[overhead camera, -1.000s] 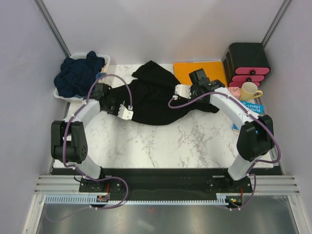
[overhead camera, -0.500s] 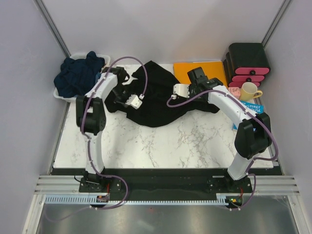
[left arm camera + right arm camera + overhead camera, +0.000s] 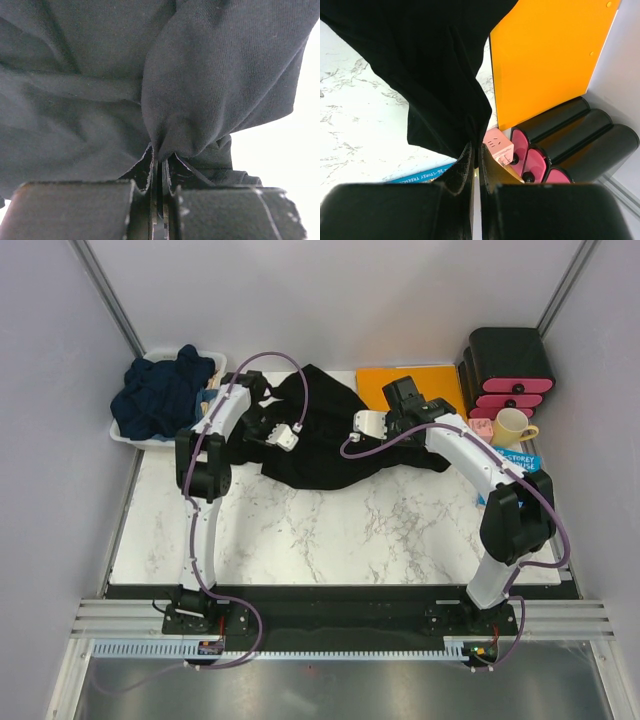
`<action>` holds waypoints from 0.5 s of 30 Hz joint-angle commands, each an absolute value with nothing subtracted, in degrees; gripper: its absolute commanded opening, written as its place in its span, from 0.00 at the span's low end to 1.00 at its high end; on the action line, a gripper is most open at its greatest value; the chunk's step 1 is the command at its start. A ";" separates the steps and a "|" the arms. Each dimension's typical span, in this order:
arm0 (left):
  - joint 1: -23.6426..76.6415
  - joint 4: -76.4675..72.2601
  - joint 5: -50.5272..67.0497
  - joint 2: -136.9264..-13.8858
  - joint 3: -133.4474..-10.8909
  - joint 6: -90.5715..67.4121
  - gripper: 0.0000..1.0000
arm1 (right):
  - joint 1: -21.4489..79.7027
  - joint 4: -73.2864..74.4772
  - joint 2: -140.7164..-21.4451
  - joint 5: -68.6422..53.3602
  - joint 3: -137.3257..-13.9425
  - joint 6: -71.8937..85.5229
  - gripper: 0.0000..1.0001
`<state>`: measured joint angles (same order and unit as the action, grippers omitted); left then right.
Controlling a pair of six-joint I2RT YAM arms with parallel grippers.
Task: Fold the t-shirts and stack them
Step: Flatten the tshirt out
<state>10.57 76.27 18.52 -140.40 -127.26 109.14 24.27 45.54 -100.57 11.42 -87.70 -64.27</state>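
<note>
The black t-shirt (image 3: 320, 450) sits bunched at the far middle of the marble surface (image 3: 300, 530). The left fingers (image 3: 142, 172) are clamped on its left side and the right fingers (image 3: 465, 165) on its right edge. Navy t-shirts (image 3: 160, 390) fill the far-left bin (image 3: 122, 435).

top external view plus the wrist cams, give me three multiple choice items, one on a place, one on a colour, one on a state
1. Where are the navy t-shirts? A in the white bin, far left; B folded mid-table; C stacked at the near right corner.
2. What colour is the flat sheet beyond the right gripper? A green; B white; C orange.
3. The left gripper is: A open, holding nothing; B shut on the black t-shirt; C open around a sleeve.
Answers: 1 A, the top view shows them heaped in the bin. 2 C, it shows orange in the top and right wrist views. 3 B, the left wrist view shows cloth pinched between closed fingers.
</note>
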 commanded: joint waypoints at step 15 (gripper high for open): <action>8.70 43.17 15.56 -132.20 -110.76 80.26 1.00 | 25.40 45.70 -101.87 10.90 -89.04 -61.96 0.19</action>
<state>9.69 54.46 18.24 -135.04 -115.85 89.21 25.19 45.89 -102.08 11.38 -88.23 -62.92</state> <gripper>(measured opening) 0.993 0.185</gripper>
